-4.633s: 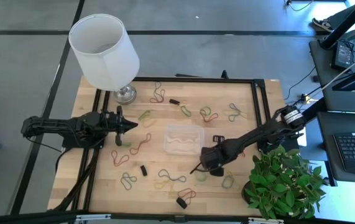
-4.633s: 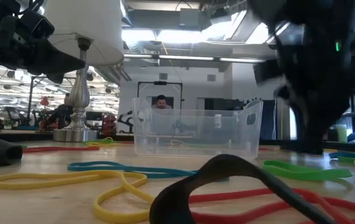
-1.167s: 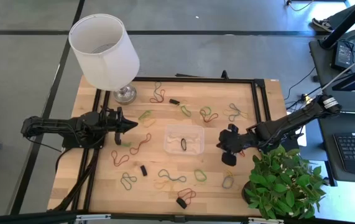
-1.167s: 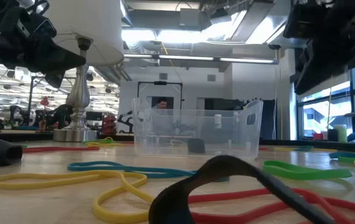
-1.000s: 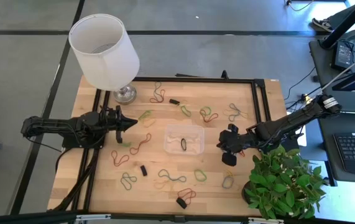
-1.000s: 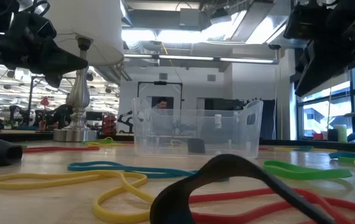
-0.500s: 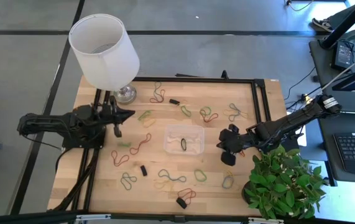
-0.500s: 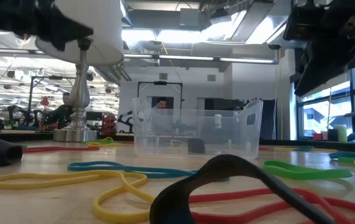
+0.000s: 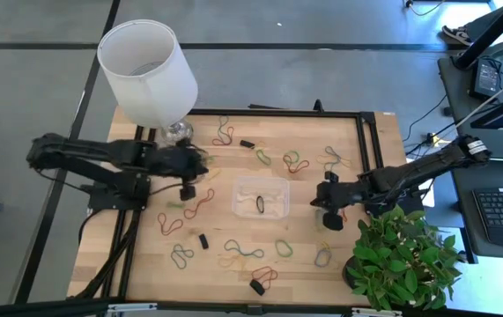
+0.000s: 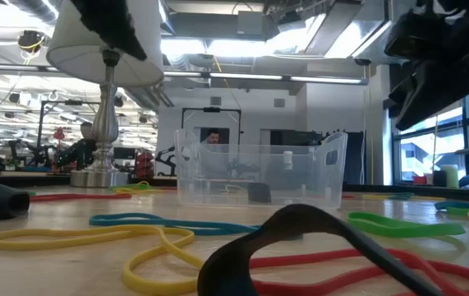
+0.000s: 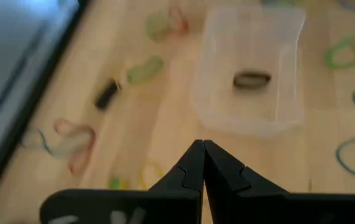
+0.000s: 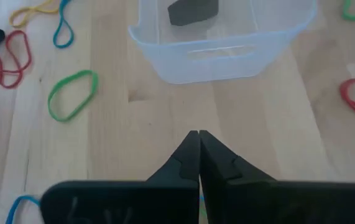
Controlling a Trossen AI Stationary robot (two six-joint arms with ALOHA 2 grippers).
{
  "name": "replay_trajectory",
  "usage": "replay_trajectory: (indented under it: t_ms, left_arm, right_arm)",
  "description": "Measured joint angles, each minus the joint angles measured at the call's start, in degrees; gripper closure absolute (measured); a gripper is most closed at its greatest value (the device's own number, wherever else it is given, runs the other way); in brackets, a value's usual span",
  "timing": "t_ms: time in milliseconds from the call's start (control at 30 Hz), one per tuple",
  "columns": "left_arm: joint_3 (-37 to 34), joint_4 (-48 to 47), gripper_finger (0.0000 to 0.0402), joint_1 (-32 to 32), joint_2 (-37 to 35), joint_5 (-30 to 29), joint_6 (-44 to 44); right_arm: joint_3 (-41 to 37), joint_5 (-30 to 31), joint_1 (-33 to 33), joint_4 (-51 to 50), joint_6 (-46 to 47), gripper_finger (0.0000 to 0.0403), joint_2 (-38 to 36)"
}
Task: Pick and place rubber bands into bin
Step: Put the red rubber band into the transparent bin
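Observation:
The bin [image 9: 262, 197], a small clear tub, stands mid-table with one black rubber band [image 9: 260, 204] lying in it. Rubber bands in red [image 9: 198, 204], green [image 9: 284, 248], blue and yellow lie flat on the wood around it. My left gripper [image 9: 202, 167] hangs shut above the table, left of the bin, tipped down toward it; its wrist view shows the bin [image 11: 252, 81] ahead. My right gripper [image 9: 321, 202] is shut just right of the bin, above bare wood, facing the bin's near wall [image 12: 224, 53]. Neither holds anything.
A lamp with a white shade [image 9: 148, 70] stands at the far left corner, close behind my left arm. A potted plant [image 9: 401, 260] fills the near right corner. Wide black rubber bands lie among the other bands. Black frame rails [image 9: 366, 141] border the table.
My left gripper has risen well above the table and moved a little toward the bin, tipping from level to pointing down at a slant. It has stayed shut and empty.

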Motion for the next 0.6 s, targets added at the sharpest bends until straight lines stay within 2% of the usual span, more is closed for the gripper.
replay_trajectory:
  t_ms: [200, 400, 600]
  left_arm:
    - [5.5, -8.2, 0.0398, -0.8, 13.6, 0.2, -12.7]
    - [5.6, -9.1, 0.0398, -1.2, 22.3, 9.8, -26.1]
    - [5.6, -9.3, 0.0369, -4.5, 29.6, 12.3, -29.8]
  right_arm:
    - [-4.4, 0.0, 0.0, 0.6, -0.7, 0.0402, -8.1]
    - [-6.0, -0.1, 0.0, 1.3, -0.9, 0.0402, -12.8]
    - [-6.0, -1.5, 0.0, 1.2, -4.0, 0.0402, -14.5]
